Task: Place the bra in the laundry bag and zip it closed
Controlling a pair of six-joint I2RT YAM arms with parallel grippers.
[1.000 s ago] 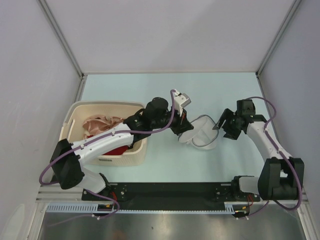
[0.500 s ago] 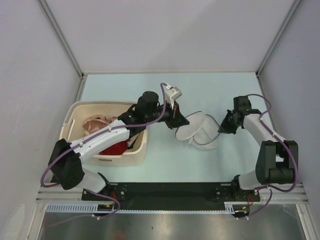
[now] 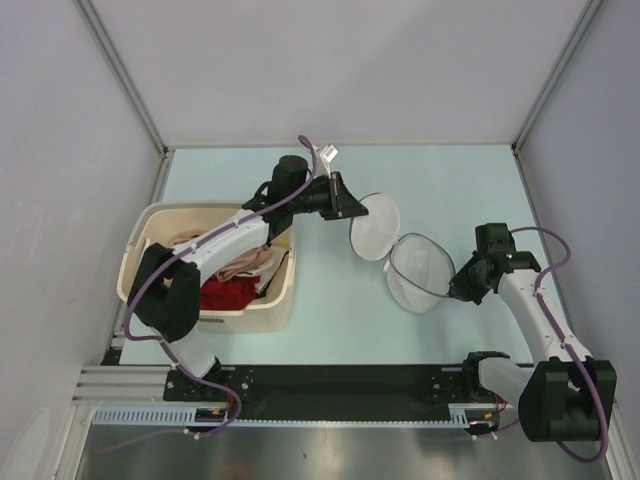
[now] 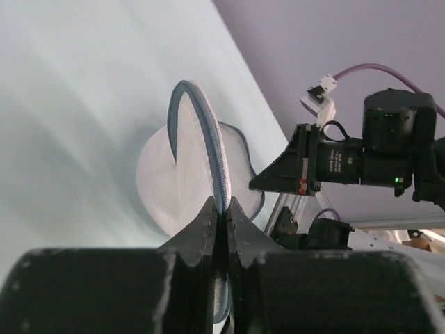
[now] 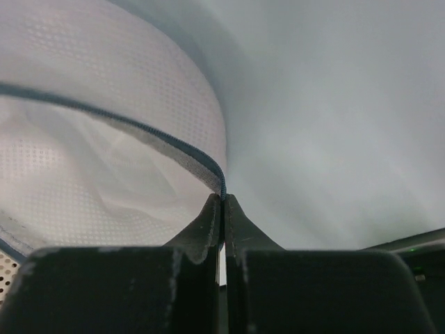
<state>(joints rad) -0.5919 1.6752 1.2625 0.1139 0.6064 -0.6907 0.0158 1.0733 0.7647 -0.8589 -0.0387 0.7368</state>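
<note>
The laundry bag (image 3: 415,270) lies spread open on the table as two round white mesh halves with a dark zip rim. My left gripper (image 3: 350,208) is shut on the rim of the far half (image 3: 375,226), which it holds tilted up; the left wrist view shows the zip edge (image 4: 208,139) pinched between the fingertips of the left gripper (image 4: 222,205). My right gripper (image 3: 456,290) is shut on the near half's right rim (image 5: 174,149), as the right wrist view of the right gripper (image 5: 222,198) shows. The salmon-pink bra (image 3: 243,267) lies in the basket, partly hidden under my left arm.
The cream plastic basket (image 3: 150,222) stands at the left, with a bright red garment (image 3: 228,293) inside beside the bra. My left arm reaches over the basket's far right corner. Grey walls close in the table on three sides.
My right gripper shut on the bag's rim and drew it toward the near right. My left gripper carried the other half back and left, spreading the bag open.
</note>
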